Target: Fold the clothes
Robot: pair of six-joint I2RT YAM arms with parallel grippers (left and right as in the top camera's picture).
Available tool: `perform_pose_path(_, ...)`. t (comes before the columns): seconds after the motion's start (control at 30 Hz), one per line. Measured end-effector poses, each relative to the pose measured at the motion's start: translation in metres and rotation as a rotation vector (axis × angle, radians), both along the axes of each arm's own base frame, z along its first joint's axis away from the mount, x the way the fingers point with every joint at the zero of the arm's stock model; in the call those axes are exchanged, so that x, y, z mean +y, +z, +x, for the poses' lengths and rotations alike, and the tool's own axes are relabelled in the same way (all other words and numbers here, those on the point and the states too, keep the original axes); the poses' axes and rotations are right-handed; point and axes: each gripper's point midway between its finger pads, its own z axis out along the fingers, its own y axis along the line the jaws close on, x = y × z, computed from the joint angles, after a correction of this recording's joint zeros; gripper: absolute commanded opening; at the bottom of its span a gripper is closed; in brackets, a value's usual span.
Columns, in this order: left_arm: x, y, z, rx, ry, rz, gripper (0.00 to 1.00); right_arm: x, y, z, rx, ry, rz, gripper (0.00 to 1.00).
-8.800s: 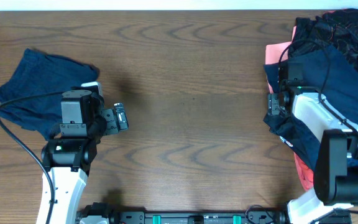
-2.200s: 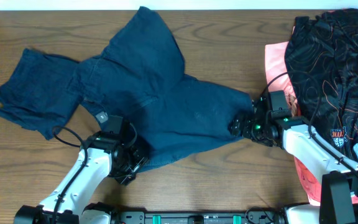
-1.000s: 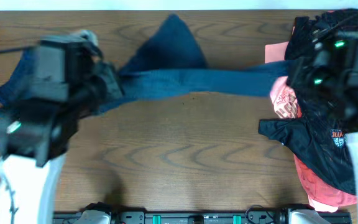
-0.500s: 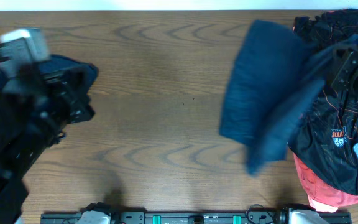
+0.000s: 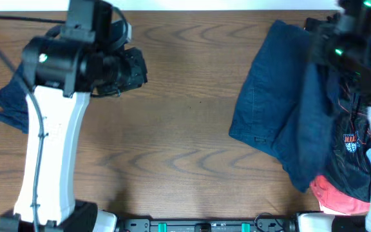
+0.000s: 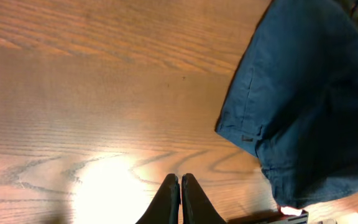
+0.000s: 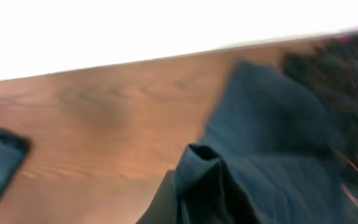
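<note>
A navy-blue garment (image 5: 269, 109) hangs spread at the right of the table, over the edge of the pile of clothes. My right gripper (image 5: 332, 48) is raised above it and shut on a bunched corner of the navy cloth (image 7: 197, 163); in the right wrist view the right gripper (image 7: 180, 186) sits at the bottom, blurred. My left gripper (image 5: 133, 67) is up at the far left, shut and empty. In the left wrist view the left gripper (image 6: 180, 185) hovers over bare wood, with the navy garment (image 6: 303, 106) to its right.
A second navy piece (image 5: 8, 103) lies at the left edge, partly under the left arm. A black orange-swirl garment (image 5: 353, 132) and a salmon-pink one (image 5: 340, 193) are heaped at the right edge. Brown wooden table (image 5: 172, 148).
The navy garment was stretched between both grippers; the left one let go and swung back to the far left. The garment has swung right and hangs from the right gripper.
</note>
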Motion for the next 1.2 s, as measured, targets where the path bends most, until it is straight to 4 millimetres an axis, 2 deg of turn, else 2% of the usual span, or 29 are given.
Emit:
perform_pose_path(0.1, -0.001, -0.008, 0.005, 0.017, -0.016, 0.011, 0.06, 0.034, 0.022, 0.026, -0.125, 0.053, 0.064, 0.01)
perform_pose_path(0.2, 0.002, -0.012, 0.011, 0.017, -0.01, 0.029, 0.06, 0.067, 0.053, 0.05, -0.277, 0.096, 0.148, 0.01)
perform_pose_path(0.33, 0.014, -0.014, 0.017, 0.006, 0.024, 0.057, 0.06, 0.111, 0.098, 0.065, -0.471, 0.162, 0.259, 0.01)
perform_pose_path(0.43, 0.023, -0.014, 0.02, 0.002, 0.046, 0.069, 0.06, 0.12, 0.116, 0.065, -0.534, 0.148, 0.313, 0.01)
perform_pose_path(0.5, 0.027, -0.014, 0.021, 0.001, 0.055, 0.076, 0.06, 0.117, 0.115, 0.065, -0.524, 0.123, 0.316, 0.01)
perform_pose_path(0.53, 0.028, -0.014, 0.021, 0.0, 0.057, 0.079, 0.06, 0.113, 0.108, 0.065, -0.498, 0.105, 0.307, 0.01)
perform_pose_path(0.6, 0.028, -0.014, 0.021, -0.001, 0.053, 0.082, 0.06, 0.105, 0.083, 0.064, -0.398, 0.075, 0.276, 0.01)
perform_pose_path(0.7, 0.029, -0.015, 0.02, 0.006, 0.053, 0.086, 0.06, 0.083, 0.02, 0.049, -0.148, 0.005, 0.178, 0.01)
perform_pose_path(0.8, 0.028, -0.016, 0.017, 0.018, 0.051, 0.089, 0.06, 0.048, -0.044, 0.013, 0.137, -0.091, 0.041, 0.01)
perform_pose_path(0.9, 0.023, -0.017, 0.015, 0.021, 0.034, 0.086, 0.06, 0.017, -0.082, -0.026, 0.348, -0.154, -0.096, 0.01)
perform_pose_path(1.07, 0.004, -0.026, 0.015, 0.022, -0.016, 0.078, 0.08, -0.018, -0.111, -0.077, 0.571, -0.206, -0.282, 0.01)
perform_pose_path(1.1, 0.0, -0.031, 0.015, 0.027, -0.024, 0.075, 0.12, -0.023, -0.113, -0.084, 0.599, -0.213, -0.309, 0.01)
perform_pose_path(1.13, -0.004, -0.037, 0.016, 0.037, -0.028, 0.071, 0.26, -0.027, -0.114, -0.089, 0.618, -0.218, -0.327, 0.01)
perform_pose_path(1.2, -0.01, -0.055, 0.013, 0.084, -0.022, 0.068, 0.47, -0.034, -0.114, -0.096, 0.644, -0.229, -0.358, 0.01)
